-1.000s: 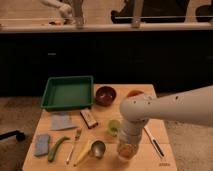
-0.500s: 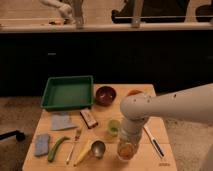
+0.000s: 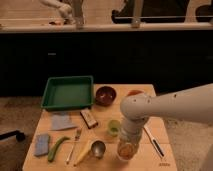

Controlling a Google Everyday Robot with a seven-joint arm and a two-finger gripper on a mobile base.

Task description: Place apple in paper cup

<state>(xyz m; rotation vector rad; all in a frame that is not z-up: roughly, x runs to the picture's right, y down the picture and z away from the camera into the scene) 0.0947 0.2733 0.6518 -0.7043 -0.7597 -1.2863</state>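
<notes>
On wooden desk (image 3: 150, 160), before dark cabinets and long counter: green tray (image 3: 67, 92) back left, brown bowl (image 3: 105, 94) beside it, pale green round object (image 3: 114, 127) mid-desk, fork (image 3: 74, 145), metal cup (image 3: 98, 148), blue-grey cloth (image 3: 62, 122). Hand (image 3: 128, 146) hung at front edge, over paper cup (image 3: 127, 150). Apple (image 3: 127, 148) sat at cup mouth beneath hand. White arm (image 3: 170, 107) reached in from right, wrist bent straight down.

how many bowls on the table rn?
1 clear: dark brown bowl beside the green tray. An orange rim behind the arm may be another. Gripper at front edge.
</notes>
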